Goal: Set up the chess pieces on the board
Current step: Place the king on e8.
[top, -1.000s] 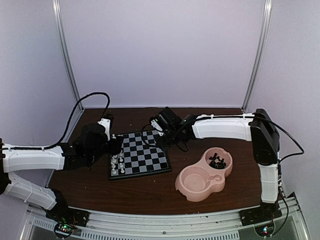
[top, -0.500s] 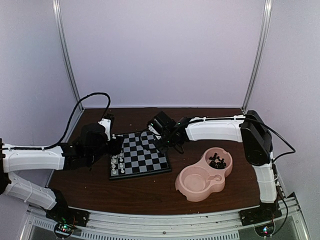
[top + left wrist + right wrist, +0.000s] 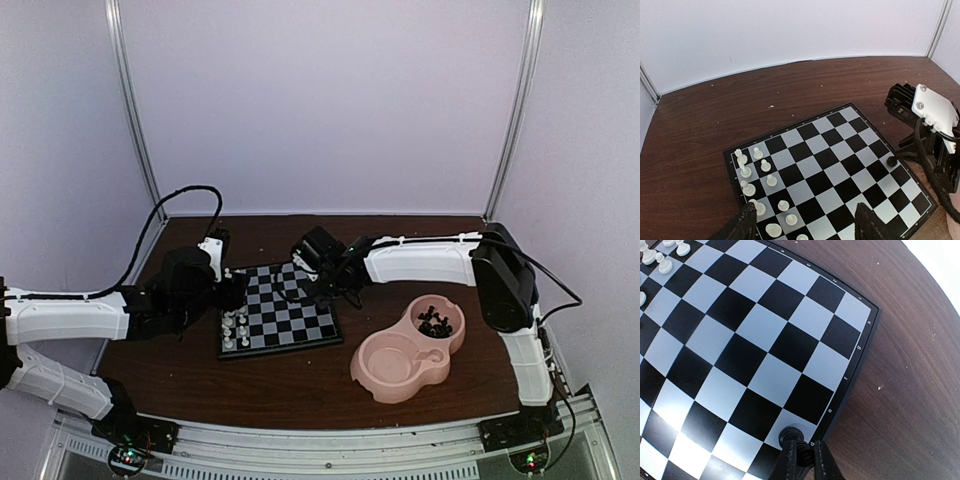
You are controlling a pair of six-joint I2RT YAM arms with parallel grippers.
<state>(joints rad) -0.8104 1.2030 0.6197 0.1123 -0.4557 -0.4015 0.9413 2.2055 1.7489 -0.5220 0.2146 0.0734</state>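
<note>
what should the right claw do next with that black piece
Probably open the right claw and lift clear: it is shut on a black piece that seems to stand on an edge square of the board, across from the white pieces.

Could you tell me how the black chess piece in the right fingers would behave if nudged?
The small black plastic chess piece sits inside one square of the black-and-white checked board, so it is probably very light and easily tipped by a nudge. Its rounded body, pinched by the right fingers, might slip or roll if released.
</note>
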